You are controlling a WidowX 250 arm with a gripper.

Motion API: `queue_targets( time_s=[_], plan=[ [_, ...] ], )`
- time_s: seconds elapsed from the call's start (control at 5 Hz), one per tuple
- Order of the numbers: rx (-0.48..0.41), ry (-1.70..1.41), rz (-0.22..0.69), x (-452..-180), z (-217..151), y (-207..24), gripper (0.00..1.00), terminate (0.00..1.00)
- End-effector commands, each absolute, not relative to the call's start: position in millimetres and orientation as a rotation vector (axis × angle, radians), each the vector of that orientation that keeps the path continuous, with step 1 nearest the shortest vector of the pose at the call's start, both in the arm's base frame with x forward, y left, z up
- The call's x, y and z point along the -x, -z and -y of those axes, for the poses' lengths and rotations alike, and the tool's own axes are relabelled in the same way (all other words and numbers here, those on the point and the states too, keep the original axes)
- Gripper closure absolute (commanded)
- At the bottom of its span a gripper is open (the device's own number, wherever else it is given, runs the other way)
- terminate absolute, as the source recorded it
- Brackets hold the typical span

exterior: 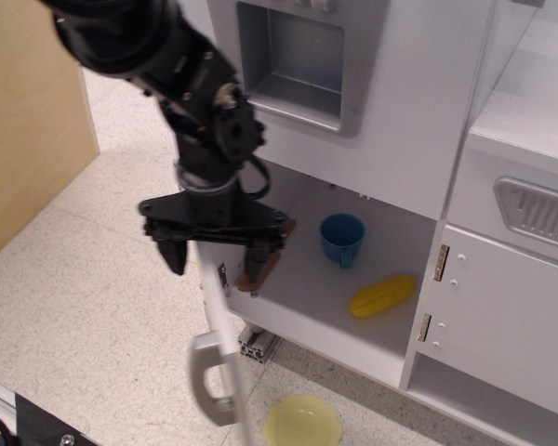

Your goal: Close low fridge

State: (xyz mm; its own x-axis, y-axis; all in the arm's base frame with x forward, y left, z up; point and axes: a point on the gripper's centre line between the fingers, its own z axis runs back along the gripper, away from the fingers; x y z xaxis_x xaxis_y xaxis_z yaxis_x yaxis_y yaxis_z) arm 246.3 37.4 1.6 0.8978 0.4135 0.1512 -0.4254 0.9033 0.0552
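The low fridge [353, 279] is the open lower compartment of the white toy kitchen. Its white door [225, 353] stands out from the left hinge side and shows almost edge-on, with the silver-grey bar handle [207, 379] on its left face. My black gripper [219, 258] is open and straddles the door's top edge, one finger [177, 255] left of it and one [259, 265] right of it. I cannot tell whether a finger touches the door.
Inside the compartment are a blue cup [342, 239], a yellow corn cob [382, 295] and a wooden piece [277, 249] partly behind my finger. A yellow plate [302, 423] lies on the floor in front. A wooden panel [28, 121] stands at left.
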Motion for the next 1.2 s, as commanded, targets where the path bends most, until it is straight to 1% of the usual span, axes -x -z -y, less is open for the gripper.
queue_targets(
  time_s=[0.0, 0.2, 0.4, 0.6, 0.8, 1.0],
  plan=[
    [-0.022, -0.434, 0.221, -260.8, -23.0, -36.3, 0.00, 0.00],
    [0.037, -0.409, 0.247, -250.4, -25.9, -60.0, 0.00, 0.00],
    [0.049, -0.350, 0.252, -228.4, -39.0, -63.4, 0.00, 0.00],
    [-0.024, -0.321, 0.258, -209.2, -65.4, -47.7, 0.00, 0.00],
    [-0.101, -0.314, 0.244, -209.0, -78.3, -18.0, 0.00, 0.00],
    [-0.152, -0.314, 0.252, -220.3, -79.0, 10.5, 0.00, 0.00]
  ],
)
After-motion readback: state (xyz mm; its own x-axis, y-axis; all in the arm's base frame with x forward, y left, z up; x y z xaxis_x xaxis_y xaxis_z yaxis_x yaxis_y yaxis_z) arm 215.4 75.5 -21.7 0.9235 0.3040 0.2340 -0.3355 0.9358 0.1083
